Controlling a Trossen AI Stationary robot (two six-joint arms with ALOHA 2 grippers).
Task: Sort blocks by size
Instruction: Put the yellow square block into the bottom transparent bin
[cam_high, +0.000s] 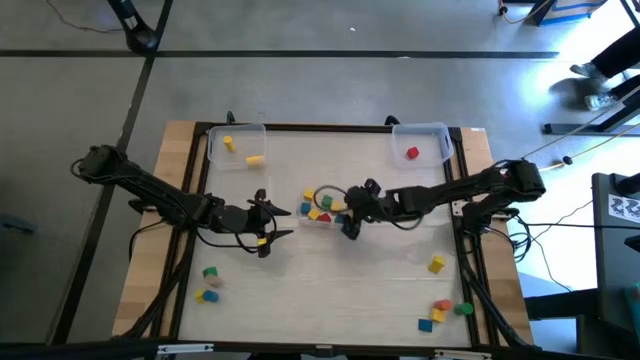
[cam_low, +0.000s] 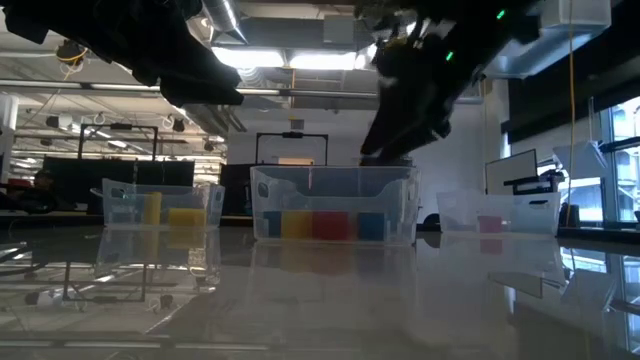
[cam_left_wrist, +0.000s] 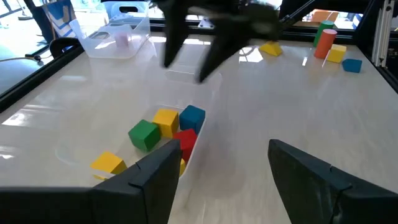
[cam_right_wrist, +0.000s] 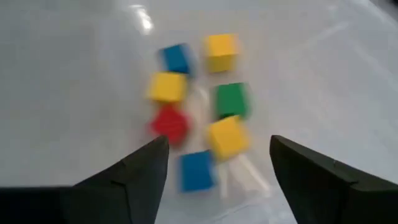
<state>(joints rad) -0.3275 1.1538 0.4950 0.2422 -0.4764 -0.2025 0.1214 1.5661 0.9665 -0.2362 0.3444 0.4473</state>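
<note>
right claw (cam_high: 349, 221): fingers spread wide, empty, moving away from the middle bin's cluster
blocks (cam_right_wrist: 198, 112): red, green, two blue, three yellow, packed close just ahead of the right claw's fingertips, inside the clear bin (cam_low: 333, 208)
step in hand: likely going to the loose blocks at the table's front right
advice: leave the binned blocks, pick a loose one at the table's front right; straddle only it; descend straight, avoid nudging neighbours
left claw (cam_high: 268, 225): parted, empty, just beside the cluster, waiting

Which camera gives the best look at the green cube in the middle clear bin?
The left wrist view: the small green cube lies unobstructed, and sharp. Right wrist view shows it blurred; high view tiny; low view doesn't show it.
</note>
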